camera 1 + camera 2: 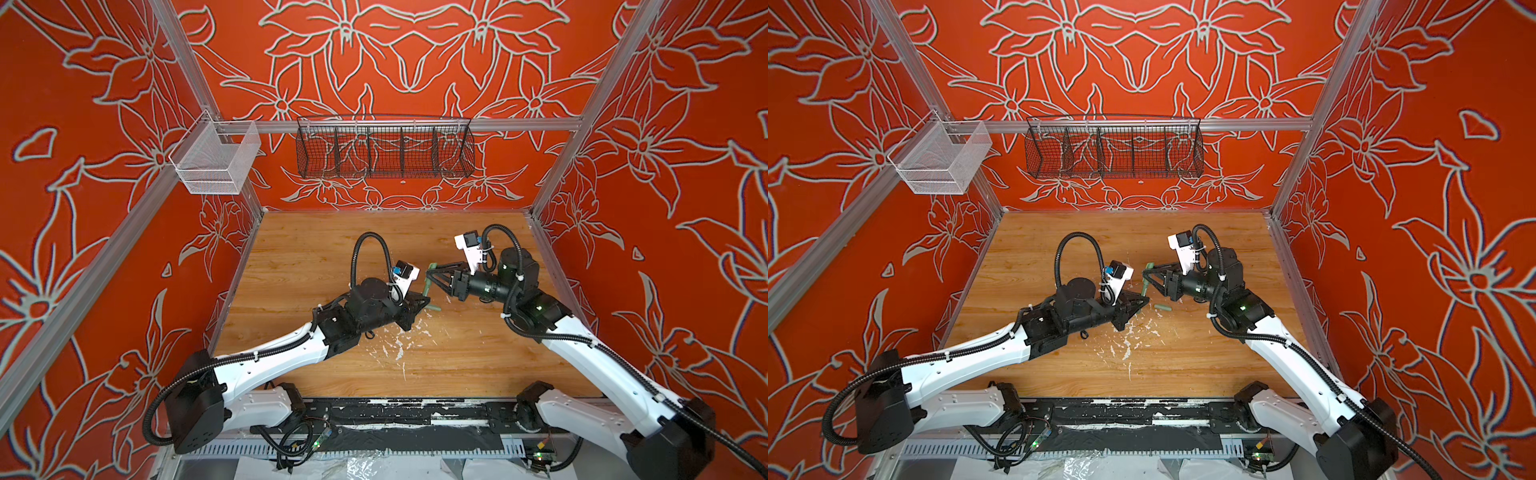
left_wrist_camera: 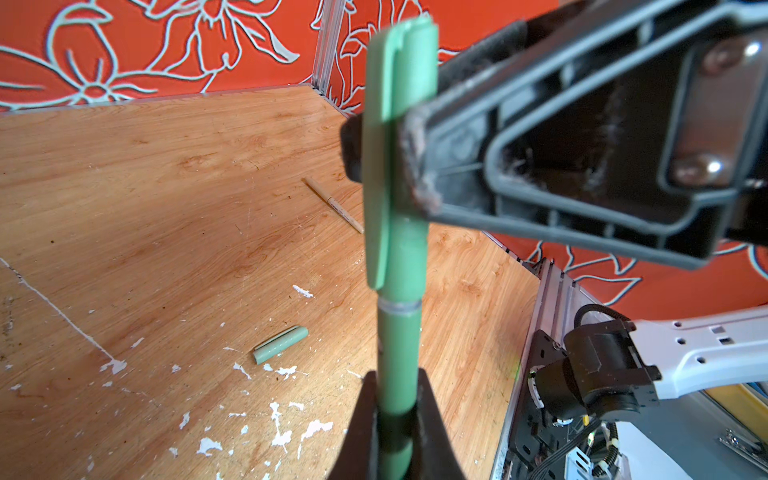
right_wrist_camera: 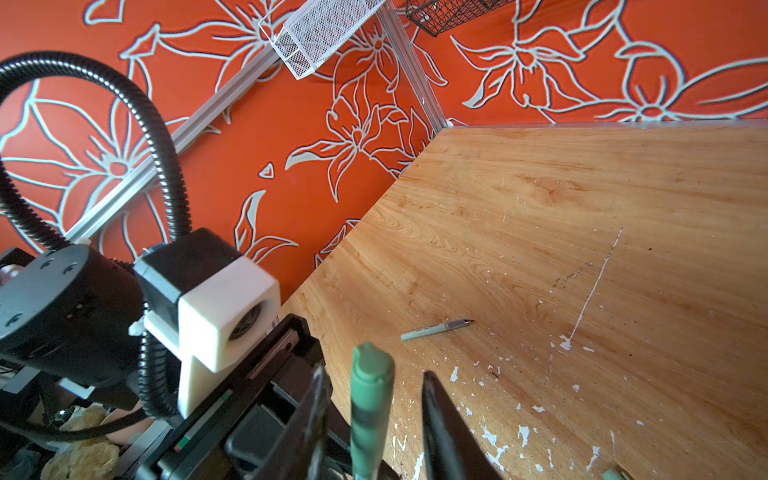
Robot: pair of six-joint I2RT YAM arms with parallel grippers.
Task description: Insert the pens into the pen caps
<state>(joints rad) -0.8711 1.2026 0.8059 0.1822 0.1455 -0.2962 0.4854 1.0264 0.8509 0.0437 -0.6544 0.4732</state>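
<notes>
A green pen (image 2: 399, 349) stands between the two grippers above the table's middle, with my left gripper (image 2: 397, 386) shut on its barrel. A green pen cap (image 2: 405, 266) with a clip sits over the pen's upper end. My right gripper (image 3: 374, 374) straddles that cap (image 3: 370, 378), jaws open with a gap on each side. Both top views show the pair (image 1: 428, 286) (image 1: 1144, 286). A loose green cap (image 2: 280, 344) (image 1: 433, 308) lies on the wood just below them. A tan pen (image 2: 334, 205) and a pale green pen (image 3: 436, 329) with a dark tip lie farther off.
White paint flecks (image 1: 399, 349) are scattered on the wooden table near the front. A black wire basket (image 1: 384, 147) and a white mesh basket (image 1: 214, 160) hang on the rear rails. Red patterned walls close in on three sides.
</notes>
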